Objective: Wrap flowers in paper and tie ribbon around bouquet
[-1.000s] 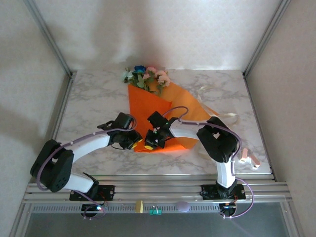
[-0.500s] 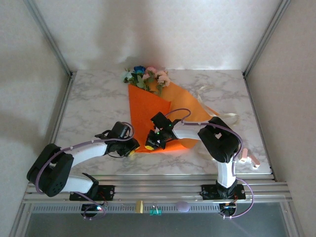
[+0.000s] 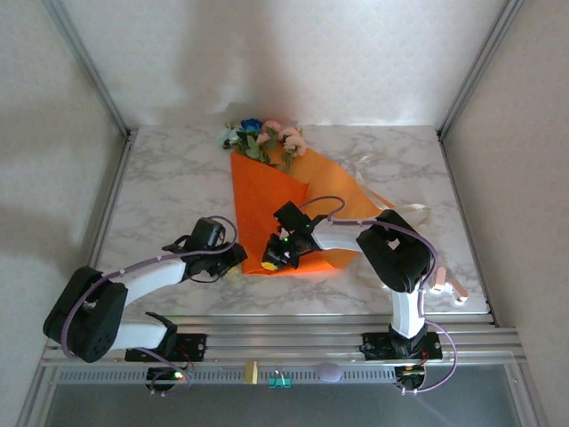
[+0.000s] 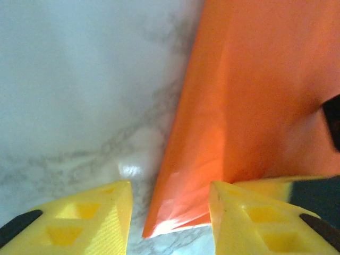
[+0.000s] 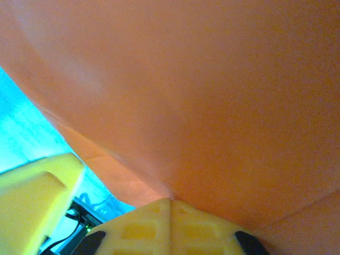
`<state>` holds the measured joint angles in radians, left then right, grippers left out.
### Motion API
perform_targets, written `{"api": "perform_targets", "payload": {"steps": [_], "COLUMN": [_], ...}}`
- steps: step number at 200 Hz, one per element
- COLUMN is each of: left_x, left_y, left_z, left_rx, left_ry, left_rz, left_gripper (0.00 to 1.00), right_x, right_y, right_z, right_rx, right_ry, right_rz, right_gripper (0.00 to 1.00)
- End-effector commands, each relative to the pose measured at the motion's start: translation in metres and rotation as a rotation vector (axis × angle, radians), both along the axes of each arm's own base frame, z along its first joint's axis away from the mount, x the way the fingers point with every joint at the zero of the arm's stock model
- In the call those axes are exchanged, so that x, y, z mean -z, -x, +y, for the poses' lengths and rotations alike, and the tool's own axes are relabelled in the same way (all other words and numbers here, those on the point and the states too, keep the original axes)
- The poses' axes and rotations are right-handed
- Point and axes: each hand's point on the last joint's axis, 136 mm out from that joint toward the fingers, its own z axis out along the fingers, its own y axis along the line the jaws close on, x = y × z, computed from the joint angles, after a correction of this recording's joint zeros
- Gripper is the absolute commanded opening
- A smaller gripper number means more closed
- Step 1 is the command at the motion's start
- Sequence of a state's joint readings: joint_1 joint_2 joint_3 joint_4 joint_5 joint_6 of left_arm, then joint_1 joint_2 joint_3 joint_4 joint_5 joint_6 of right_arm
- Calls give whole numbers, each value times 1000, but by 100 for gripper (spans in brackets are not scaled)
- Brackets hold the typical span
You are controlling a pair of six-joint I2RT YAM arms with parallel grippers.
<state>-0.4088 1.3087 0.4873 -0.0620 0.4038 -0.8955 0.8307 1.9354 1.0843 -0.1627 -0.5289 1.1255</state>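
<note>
Top view: the left gripper (image 3: 233, 259) has drawn back toward lower left, still at the bottom corner of the paper (image 3: 267, 196), which lies folded at centre frame with the flowers (image 3: 264, 138) at its upper tip. Left wrist: its yellow fingers (image 4: 85, 212) stand apart, astride the paper's bottom corner. Right wrist: the right gripper (image 5: 170, 202) is closed, apparently pinching a fold of the thin, floppy, easily torn sheet, which is best taken by its edges.
</note>
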Motion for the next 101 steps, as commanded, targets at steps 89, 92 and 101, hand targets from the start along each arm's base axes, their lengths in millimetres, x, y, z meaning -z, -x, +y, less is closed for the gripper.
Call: {"api": "perform_targets", "payload": {"steps": [89,92,101], "left_x": [16,15,12], "left_y": [-40,-41,-44], "left_z": [-12,-12,-11], "left_rx": [84,82,77], "left_ry": [60,59,58], "left_rz": [-117,-121,-133], "left_gripper": [0,0,0], "right_x": [62,61,61], "right_y": [27,26,27], "right_z": [-54,-53,-54], "right_rx": [17,17,16], "right_ry": [258,257,258], "right_rz": [122,120,121], "right_gripper": [0,0,0]}}
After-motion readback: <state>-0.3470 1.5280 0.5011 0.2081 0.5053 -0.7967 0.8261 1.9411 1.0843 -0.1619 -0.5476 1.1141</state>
